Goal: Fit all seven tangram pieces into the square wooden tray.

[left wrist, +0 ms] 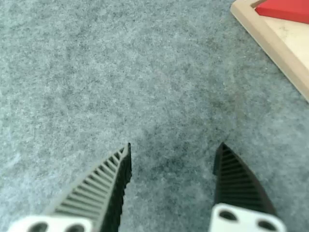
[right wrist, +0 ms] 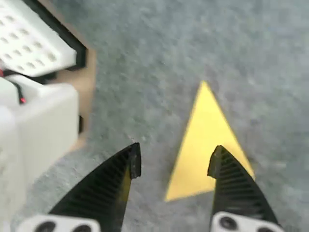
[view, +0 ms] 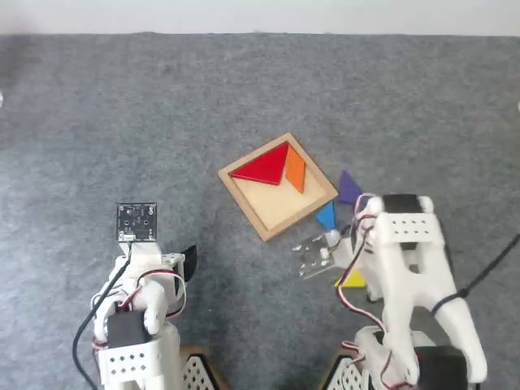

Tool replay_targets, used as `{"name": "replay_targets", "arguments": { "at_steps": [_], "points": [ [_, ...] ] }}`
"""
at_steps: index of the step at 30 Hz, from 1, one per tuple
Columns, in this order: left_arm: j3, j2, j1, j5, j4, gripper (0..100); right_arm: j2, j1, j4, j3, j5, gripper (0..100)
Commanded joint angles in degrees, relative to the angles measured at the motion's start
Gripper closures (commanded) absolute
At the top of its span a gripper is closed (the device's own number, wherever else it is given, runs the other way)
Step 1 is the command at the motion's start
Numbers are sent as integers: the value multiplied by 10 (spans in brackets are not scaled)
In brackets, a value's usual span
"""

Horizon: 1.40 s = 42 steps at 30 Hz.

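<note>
The square wooden tray (view: 268, 219) lies mid-table with a red triangle (view: 264, 166) and an orange piece (view: 295, 169) inside it. A purple piece (view: 349, 188) and a blue piece (view: 326, 215) lie on the carpet just off the tray's right side. Closer to the arm bases lies a yellow triangle (view: 353, 279). My right gripper (right wrist: 175, 159) hangs open right above the yellow triangle (right wrist: 205, 130), one finger on either side of its wide end. My left gripper (left wrist: 176, 147) is open over bare carpet, well short of the tray's corner (left wrist: 270, 38) and the red triangle (left wrist: 285, 8).
Grey carpet covers the table. The white arm bases stand at the near edge (view: 138, 357) (view: 406, 357). A white base block on a brown board (right wrist: 38, 96) sits close beside my right gripper. The far and left parts of the carpet are open.
</note>
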Motion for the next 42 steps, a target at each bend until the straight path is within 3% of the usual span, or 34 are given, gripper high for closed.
{"name": "replay_targets", "arguments": {
  "at_steps": [1, 8, 10, 16, 22, 35, 42],
  "points": [
    [-13, -12, 0, 4, 3, 729, -19, -28, -47, 16, -56, 768],
    [-13, -12, 0, 4, 3, 729, -19, -33, -200, 69, -261, 768],
    [-13, -12, 0, 4, 3, 729, -19, -33, -209, 70, -282, 768],
    [-13, -12, 0, 4, 3, 729, -19, -22, -211, 72, -277, 690],
    [-13, -12, 0, 4, 3, 729, -29, -3, -124, 69, -166, 684],
    [-13, -12, 0, 4, 3, 729, -16, 61, -204, 73, -168, 682],
    [-13, -12, 0, 4, 3, 729, 53, 53, -223, 72, -164, 682]
  ]
}}
